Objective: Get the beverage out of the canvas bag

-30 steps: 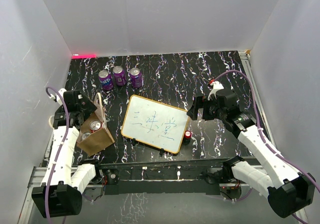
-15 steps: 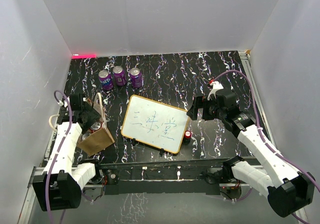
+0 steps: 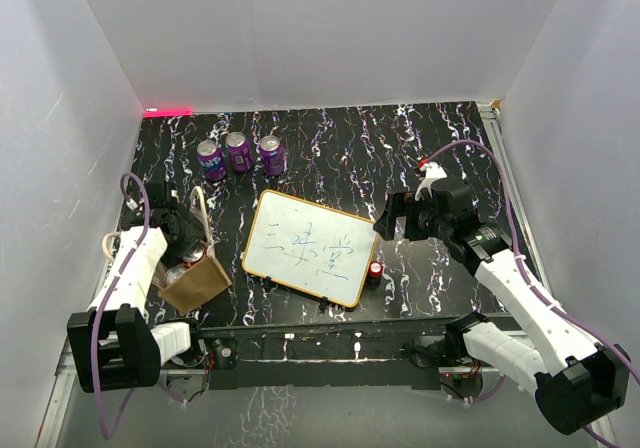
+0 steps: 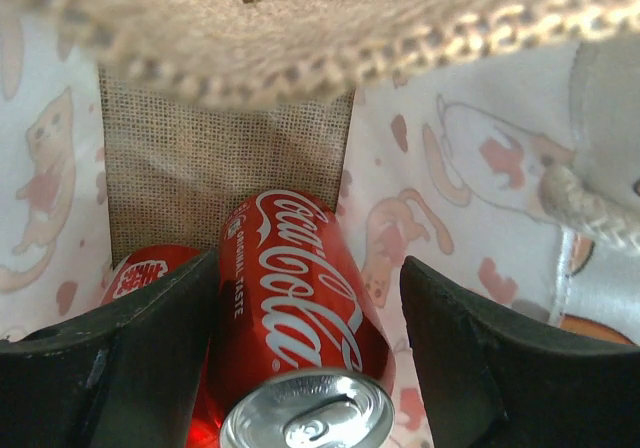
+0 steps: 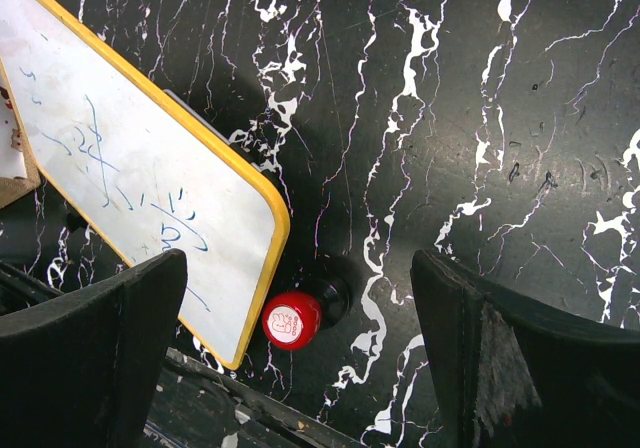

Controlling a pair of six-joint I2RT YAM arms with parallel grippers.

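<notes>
The black, white-veined table [image 3: 340, 158] carries three purple cans [image 3: 239, 153] in a row at far left; a yellow-framed whiteboard [image 3: 310, 247] lies mid-table. A red-capped object [image 3: 375, 271] stands just beside its near right corner; the canvas bag [image 3: 197, 285] sits near left.

Place: a robot test cell in a lab.
Enclosure: plain white panels [image 3: 330, 38] close off three sides.
Work surface: black marble-pattern table [image 3: 340, 148] on a metal frame [image 3: 300, 340].
Rig: cabled left arm [image 3: 128, 278] and right arm [image 3: 525, 293] bolted at the near edge.
Props: three purple cans [image 3: 238, 153] in a row, a whiteboard [image 3: 310, 246].
</notes>
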